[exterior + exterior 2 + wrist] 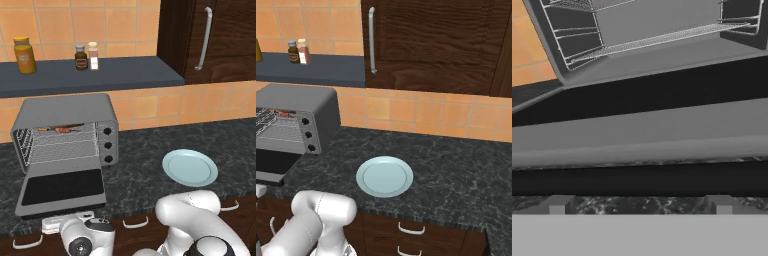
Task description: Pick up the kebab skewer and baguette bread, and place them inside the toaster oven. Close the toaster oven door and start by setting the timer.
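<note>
Looks mostly loaded: kebab skewer (61, 129) lying on the rack inside the toaster oven (65, 131), far back. Can't really make out the baguette bread in there, though the plate (190, 167) on the worktop (140, 165) sits bare. Toaster oven door (62, 190) hanging wide open, flat over the worktop edge. Hand (640, 206) spread, pinching nothing, parked low just beyond the door's front lip. Left: shutting the door, then twisting the timer knob (107, 131).
</note>
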Motion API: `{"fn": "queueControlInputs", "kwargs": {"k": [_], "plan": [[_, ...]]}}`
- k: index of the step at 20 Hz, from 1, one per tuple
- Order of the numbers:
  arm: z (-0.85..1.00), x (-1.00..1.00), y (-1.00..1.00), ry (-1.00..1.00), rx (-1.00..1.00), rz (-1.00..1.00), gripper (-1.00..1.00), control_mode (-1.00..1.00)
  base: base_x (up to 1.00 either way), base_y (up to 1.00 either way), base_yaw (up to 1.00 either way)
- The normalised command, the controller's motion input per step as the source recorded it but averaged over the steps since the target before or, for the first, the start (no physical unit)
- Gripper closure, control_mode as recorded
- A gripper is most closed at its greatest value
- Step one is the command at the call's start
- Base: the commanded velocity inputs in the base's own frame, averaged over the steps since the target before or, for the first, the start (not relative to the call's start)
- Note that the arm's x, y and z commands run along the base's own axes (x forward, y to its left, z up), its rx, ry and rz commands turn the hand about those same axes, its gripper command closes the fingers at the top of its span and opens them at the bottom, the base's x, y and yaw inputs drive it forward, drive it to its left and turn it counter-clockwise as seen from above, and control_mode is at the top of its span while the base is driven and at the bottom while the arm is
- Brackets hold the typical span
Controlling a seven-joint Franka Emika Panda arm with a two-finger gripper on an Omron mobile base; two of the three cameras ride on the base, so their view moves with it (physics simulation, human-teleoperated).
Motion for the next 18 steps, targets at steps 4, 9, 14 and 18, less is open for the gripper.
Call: {"fn": "queueControlInputs", "kwargs": {"k": [4, 9, 14, 18], "plan": [[-0.31, 0.03, 0.0, 0.07, 0.0, 0.0, -1.0, -1.0, 0.0, 0.0, 0.0], [-0.22, 0.31, -0.04, -0.04, 0.0, 0.0, -1.0, -1.0, 0.0, 0.0, 0.0], [0.0, 0.3, -0.16, -0.15, 0.0, 0.0, -1.0, -1.0, 0.0, 0.0, 0.0], [0.33, 0.33, -0.19, -0.14, 0.02, 0.01, -1.0, -1.0, 0.0, 0.0, 0.0]]}}
